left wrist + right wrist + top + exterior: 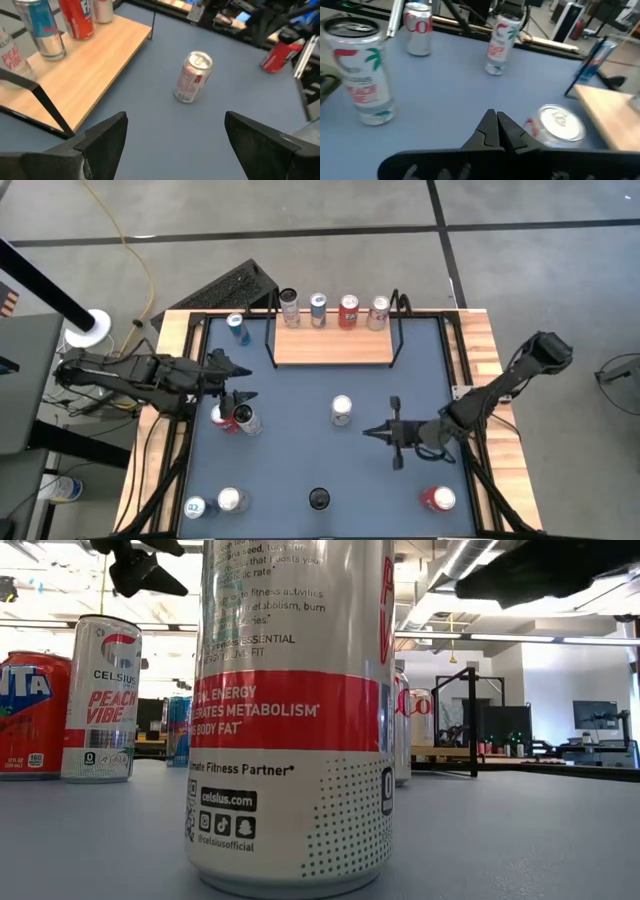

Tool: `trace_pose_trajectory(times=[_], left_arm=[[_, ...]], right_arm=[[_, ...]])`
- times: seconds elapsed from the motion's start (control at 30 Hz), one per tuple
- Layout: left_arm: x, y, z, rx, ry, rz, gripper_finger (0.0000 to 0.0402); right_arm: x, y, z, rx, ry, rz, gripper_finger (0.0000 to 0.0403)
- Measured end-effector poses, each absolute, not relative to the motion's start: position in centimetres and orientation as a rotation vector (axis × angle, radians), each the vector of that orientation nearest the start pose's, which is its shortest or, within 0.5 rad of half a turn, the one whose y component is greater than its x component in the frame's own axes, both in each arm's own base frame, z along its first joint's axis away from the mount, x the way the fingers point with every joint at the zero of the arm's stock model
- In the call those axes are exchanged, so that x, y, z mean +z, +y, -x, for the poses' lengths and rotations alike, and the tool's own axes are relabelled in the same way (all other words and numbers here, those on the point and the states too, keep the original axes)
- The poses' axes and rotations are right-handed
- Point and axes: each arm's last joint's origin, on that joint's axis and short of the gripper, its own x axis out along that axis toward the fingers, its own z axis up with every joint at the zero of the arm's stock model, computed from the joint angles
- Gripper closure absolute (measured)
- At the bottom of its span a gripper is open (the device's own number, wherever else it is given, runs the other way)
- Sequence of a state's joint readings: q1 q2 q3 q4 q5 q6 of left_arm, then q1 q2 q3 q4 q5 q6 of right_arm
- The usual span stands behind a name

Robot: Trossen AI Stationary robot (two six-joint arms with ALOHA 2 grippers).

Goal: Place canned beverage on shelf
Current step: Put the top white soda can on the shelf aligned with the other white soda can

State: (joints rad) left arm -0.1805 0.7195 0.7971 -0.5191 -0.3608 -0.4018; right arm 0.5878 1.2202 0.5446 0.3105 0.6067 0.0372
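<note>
A silver-and-red can (342, 410) stands upright on the blue table top, in front of the shelf (330, 348); both wrist views also show this can (194, 77) (561, 125). The shelf is a light-wood board with black wire ends, and several cans stand along its far edge. My right gripper (370, 432) (496, 129) is shut, empty and points toward the table's left, just near-right of the can and apart from it. My left gripper (238, 380) (172, 145) hangs open and empty at the left, facing the can from a distance.
Two cans (234, 419) stand right under the left gripper. A blue can (237, 328) stands left of the shelf. Two cans (213, 503) are at the near left and a red one (437, 498) at the near right. One tall can (290, 710) fills the low view.
</note>
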Motion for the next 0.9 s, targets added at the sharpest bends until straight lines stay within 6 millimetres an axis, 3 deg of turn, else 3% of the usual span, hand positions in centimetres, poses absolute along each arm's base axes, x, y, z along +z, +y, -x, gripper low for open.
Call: trace_pose_trajectory(times=[0.17, 0.37, 0.63, 0.8, 0.9], left_arm=[[31.3, -2.1, -14.7, 0.257, 0.402, 0.302, 0.0079], [32.4, -2.7, -14.2, 0.216, 0.468, 0.307, 0.0079], [32.3, -3.3, -15.1, 0.224, 0.523, 0.238, 0.0079], [31.2, -3.8, -16.3, 0.253, 0.598, 0.317, 0.0079], [31.9, -4.1, -17.4, 0.231, 0.565, 0.308, 0.0079]], right_arm=[[19.9, 14.0, -20.9, -0.054, 0.303, 0.139, 0.0403], [18.3, 15.7, -20.1, -0.174, 0.308, 0.242, 0.0403], [19.9, 15.2, -19.7, -0.186, 0.269, 0.295, 0.0403], [20.4, 14.8, -19.3, -0.168, 0.291, 0.443, 0.0403], [20.8, 14.4, -19.1, -0.166, 0.297, 0.505, 0.0403]])
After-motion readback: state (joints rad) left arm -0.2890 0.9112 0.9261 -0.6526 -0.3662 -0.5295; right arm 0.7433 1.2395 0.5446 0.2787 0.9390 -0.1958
